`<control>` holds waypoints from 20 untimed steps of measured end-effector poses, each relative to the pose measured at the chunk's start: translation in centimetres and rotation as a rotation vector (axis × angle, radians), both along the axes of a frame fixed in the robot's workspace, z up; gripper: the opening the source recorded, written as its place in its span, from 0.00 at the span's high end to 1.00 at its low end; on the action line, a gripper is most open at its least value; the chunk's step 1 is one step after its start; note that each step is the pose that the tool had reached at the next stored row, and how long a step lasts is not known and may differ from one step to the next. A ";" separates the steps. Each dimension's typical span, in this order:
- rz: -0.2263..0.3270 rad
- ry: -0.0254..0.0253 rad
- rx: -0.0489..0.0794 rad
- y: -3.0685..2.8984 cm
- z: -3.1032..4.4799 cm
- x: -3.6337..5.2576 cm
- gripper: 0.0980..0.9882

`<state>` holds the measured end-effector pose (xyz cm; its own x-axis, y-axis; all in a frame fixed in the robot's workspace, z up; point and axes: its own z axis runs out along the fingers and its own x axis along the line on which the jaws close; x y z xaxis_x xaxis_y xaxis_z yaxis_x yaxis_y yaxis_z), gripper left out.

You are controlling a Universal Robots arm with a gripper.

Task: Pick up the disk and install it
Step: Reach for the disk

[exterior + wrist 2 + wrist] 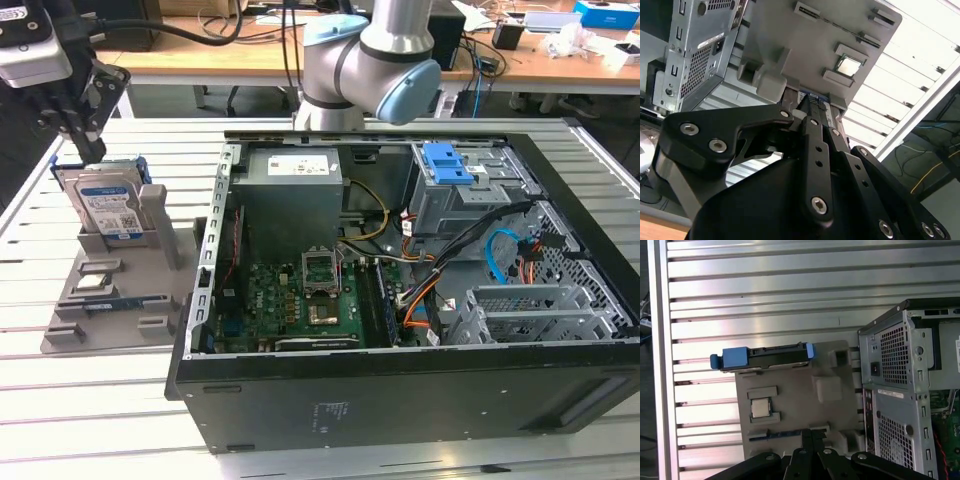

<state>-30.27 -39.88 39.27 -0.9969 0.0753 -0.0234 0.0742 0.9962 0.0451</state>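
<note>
One disk (105,205), silver-grey with a blue-and-white label, upright on its short edge in a slot at the far end of one grey holder tray (130,280). Blue bracket along its edges, plain in the first wrist view, where the disk (765,356) shows edge-on at the rim of the tray (790,405).

On that same tray, lying flat: one square processor chip (759,407) near the middle and one thin memory stick (775,436) in front of it, both apart from the disk.

Directly above the disk, not touching it: one gripper (93,150), black, fingers pressed together on nothing. In the first wrist view, gripper (810,432) with both fingers meeting at the tip; in the second wrist view, gripper (807,102) poised over the disk end of the tray (790,30).

To the exterior view's right of the tray, just beside it: one open computer case (400,400) on its side. Inside: one grey power supply (290,190), one green motherboard (300,310), one grey drive cage (460,205) topped by one blue latch (447,163).

Beneath everything, one slatted metal table (100,420).
</note>
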 end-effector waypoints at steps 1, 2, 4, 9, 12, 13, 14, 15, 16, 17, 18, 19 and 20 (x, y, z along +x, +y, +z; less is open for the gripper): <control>0.000 0.0001 0.000 0.00 0.00 -0.27 1.00; 0.000 0.0001 0.000 0.00 0.00 -0.50 1.00; 0.000 0.0000 0.000 0.00 0.00 -1.02 1.00; 0.000 0.0001 0.000 0.00 -0.01 -1.86 1.00; 0.000 0.0001 0.000 0.00 -0.01 -2.55 1.00; 0.000 0.0001 0.000 0.00 -0.01 -2.68 1.00; 0.000 0.0001 0.000 0.00 -0.01 -2.80 1.00; 0.000 0.0001 0.000 0.00 -0.02 -2.93 1.00; 0.000 0.0001 0.000 0.00 -0.02 -3.03 1.00; 0.000 0.0001 0.000 0.00 -0.01 -3.22 1.00; 0.000 0.0001 0.000 0.00 -0.02 -3.43 1.00; 0.000 0.0000 0.000 0.00 -0.02 -3.70 1.00; 0.000 0.0001 0.000 0.00 -0.02 -3.84 1.00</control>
